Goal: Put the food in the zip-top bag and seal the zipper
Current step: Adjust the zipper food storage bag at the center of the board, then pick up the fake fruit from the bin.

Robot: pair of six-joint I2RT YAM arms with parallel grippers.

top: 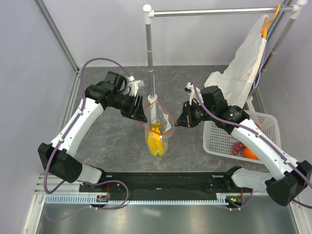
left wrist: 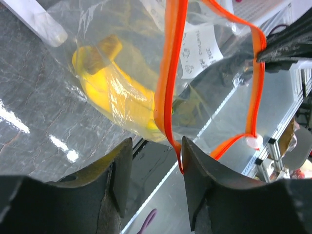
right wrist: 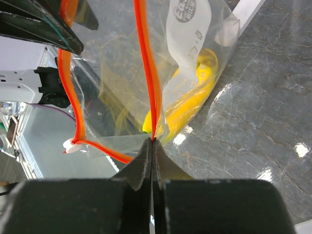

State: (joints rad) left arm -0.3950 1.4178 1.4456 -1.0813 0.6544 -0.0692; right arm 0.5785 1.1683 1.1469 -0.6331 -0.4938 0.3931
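At the middle of the surface (top: pixel 112 139), slung between both hands: zip-top bag (top: pixel 159 127), limp, banana (top: pixel 155 140) sagging at the bottom. Thin slippery film, light load, so best pinched on the stiffer red zipper (left wrist: pixel 168 87). Right hand (right wrist: pixel 151 146) clamped tight on that strip; left hand (left wrist: pixel 157 144) parted, strip loose between its fingers. Off right, in the basket (top: pixel 267 121): grapes (top: pixel 237 147), orange (top: pixel 250 154).

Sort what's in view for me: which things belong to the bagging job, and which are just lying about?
Job:
- zip-top bag, mouth open
- red zipper with white slider
- banana, already in the bag
- grapes and orange, not yet bagged

Lying about:
- white mesh basket, only holding the fruit
- white cloth bag
- metal rack it hangs from
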